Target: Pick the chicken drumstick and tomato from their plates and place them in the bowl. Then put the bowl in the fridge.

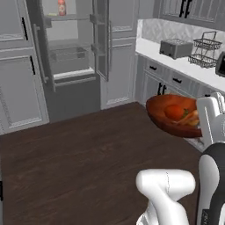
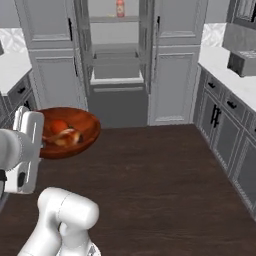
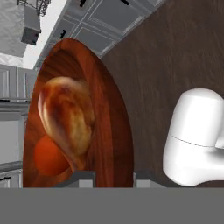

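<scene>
The reddish-brown bowl (image 1: pixel 161 124) (image 2: pixel 86 136) (image 3: pixel 109 105) hangs in the air above the dark floor, tilted, with my gripper (image 1: pixel 201 127) (image 2: pixel 42 145) (image 3: pixel 113 178) shut on its rim. Inside it lie the red tomato (image 1: pixel 175 112) (image 2: pixel 58 126) (image 3: pixel 49 157) and the brown chicken drumstick (image 1: pixel 191 117) (image 2: pixel 69 138) (image 3: pixel 65 113), touching each other. The fridge (image 1: pixel 70 48) (image 2: pixel 117 60) stands straight ahead across the floor with its doors swung open, showing grey shelves and a drawer. The plates are out of view.
A red bottle (image 1: pixel 62 7) (image 2: pixel 120 7) stands on the fridge's upper shelf. On the right runs a white counter with a toaster (image 1: pixel 175 47) (image 2: pixel 242 62) and a wire dish rack (image 1: pixel 204 50). Grey cabinets flank the fridge. Dark wood floor (image 1: pixel 79 154) lies between.
</scene>
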### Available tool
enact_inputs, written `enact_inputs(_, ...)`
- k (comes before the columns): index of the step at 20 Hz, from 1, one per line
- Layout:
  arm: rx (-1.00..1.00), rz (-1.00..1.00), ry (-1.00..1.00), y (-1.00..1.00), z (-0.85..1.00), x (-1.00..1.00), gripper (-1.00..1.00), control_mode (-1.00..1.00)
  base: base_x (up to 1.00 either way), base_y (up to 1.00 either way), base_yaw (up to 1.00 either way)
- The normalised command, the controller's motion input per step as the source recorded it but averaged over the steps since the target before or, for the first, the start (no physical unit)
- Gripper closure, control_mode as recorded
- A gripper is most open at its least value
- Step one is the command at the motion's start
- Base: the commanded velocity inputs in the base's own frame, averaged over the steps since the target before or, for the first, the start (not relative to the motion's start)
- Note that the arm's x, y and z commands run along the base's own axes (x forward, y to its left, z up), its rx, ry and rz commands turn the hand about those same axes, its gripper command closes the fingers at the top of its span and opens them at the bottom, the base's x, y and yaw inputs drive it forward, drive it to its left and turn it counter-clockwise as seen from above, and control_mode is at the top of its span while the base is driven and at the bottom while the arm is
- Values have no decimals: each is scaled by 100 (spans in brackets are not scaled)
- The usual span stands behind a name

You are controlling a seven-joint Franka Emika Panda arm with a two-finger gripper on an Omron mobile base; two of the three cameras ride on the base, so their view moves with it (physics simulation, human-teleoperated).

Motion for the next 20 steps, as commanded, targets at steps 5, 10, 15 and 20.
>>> enact_inputs(5,0,0,0,0,0,0,100,100,92,-42,37)
enact_inputs(10,0,0,0,0,0,0,100,100,100,-34,23)
enact_inputs(15,0,0,0,0,0,0,100,100,96,-3,18)
enact_inputs(20,0,0,0,0,0,0,100,100,75,0,16)
